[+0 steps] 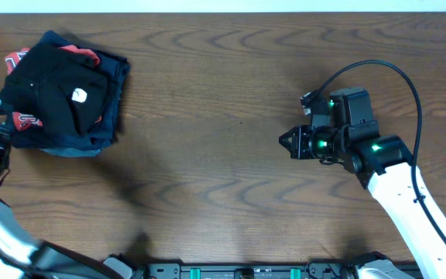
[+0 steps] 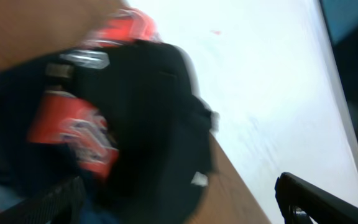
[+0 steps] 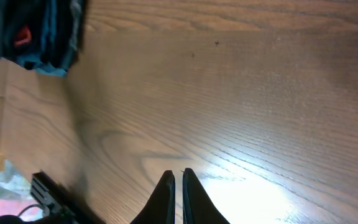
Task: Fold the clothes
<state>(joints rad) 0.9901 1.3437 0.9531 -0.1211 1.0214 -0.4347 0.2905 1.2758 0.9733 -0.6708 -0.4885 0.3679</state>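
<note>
As the left claw (image 2: 182, 198) stands wide with nothing between its fingers, just beside the stack at the far-left corner of the bench (image 1: 231, 116), and the right claw (image 3: 176, 186) is pinched shut and empty over bare wood well apart, neither holds cloth. The black garment (image 1: 56, 85) lies bundled atop the red T-shirt (image 1: 22, 120) and navy garment (image 1: 113, 89). Judgement: placing appears complete; the next move calls for drawing the left claw clear without snagging fabric.
</note>
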